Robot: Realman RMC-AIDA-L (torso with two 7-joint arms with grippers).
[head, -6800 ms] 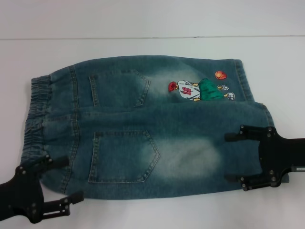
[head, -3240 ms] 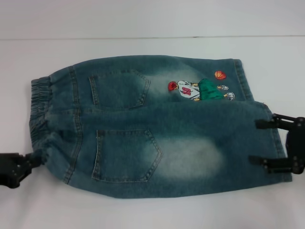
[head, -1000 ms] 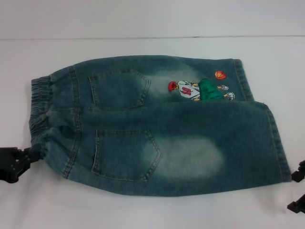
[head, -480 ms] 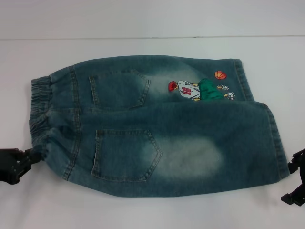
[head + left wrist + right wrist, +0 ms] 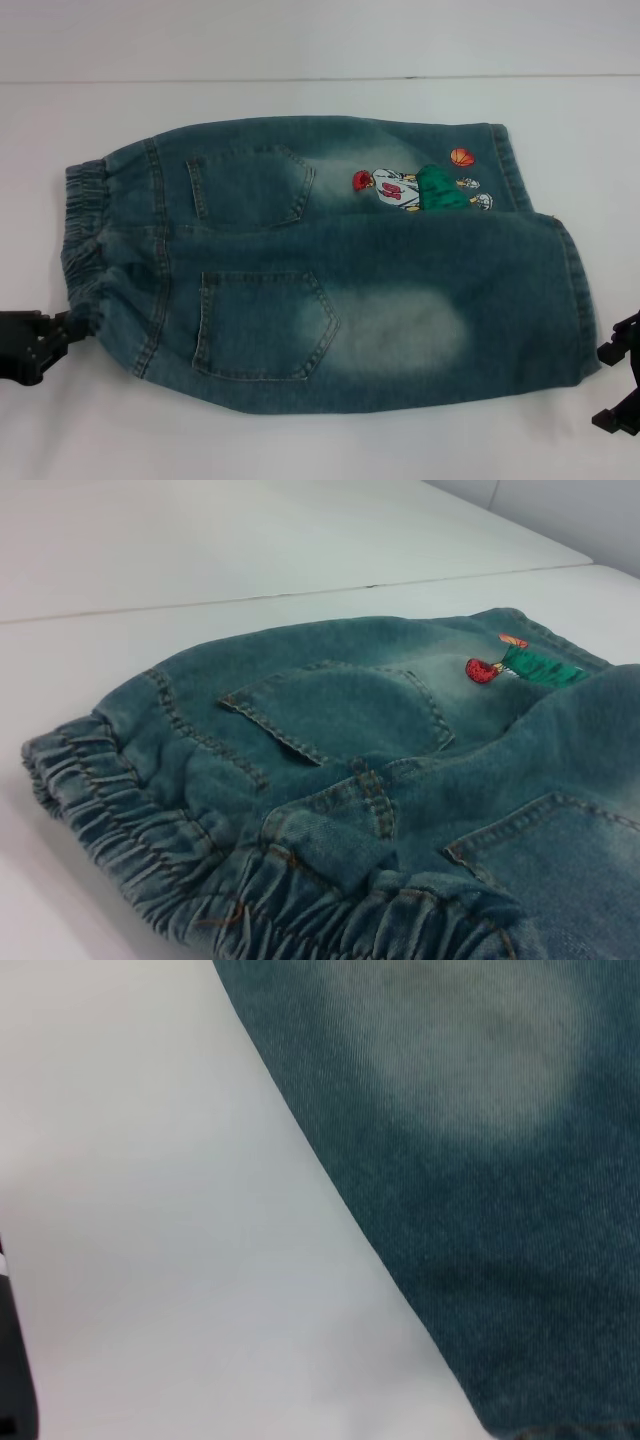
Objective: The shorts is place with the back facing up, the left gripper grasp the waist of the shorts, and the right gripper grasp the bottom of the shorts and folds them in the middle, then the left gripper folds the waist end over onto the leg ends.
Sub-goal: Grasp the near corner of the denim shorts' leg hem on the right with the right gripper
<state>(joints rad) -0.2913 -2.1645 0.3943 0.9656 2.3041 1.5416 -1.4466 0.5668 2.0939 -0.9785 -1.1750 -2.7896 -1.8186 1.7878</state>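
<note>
The shorts [image 5: 330, 270] lie flat on the white table, back pockets up, with the ruffled waist [image 5: 85, 230] at the left and the bottom of the shorts [image 5: 575, 290] at the right. A cartoon embroidery [image 5: 415, 188] sits on the far leg. My left gripper [image 5: 66, 325] is shut on the near corner of the waist, where the denim bunches. My right gripper [image 5: 606, 385] stands open just off the near corner of the leg ends, holding nothing. The left wrist view shows the gathered waist [image 5: 150, 840] close up. In the right wrist view, denim [image 5: 470, 1140] meets the bare table.
White table [image 5: 300, 440] surrounds the shorts on all sides. A seam line [image 5: 300, 78] crosses the surface behind them. A dark edge [image 5: 10, 1360] shows at the side of the right wrist view.
Over the earlier frames my left gripper closed on the waist corner and my right gripper withdrew off the leg to the right. In the last second the right gripper edged back toward the hem corner.
</note>
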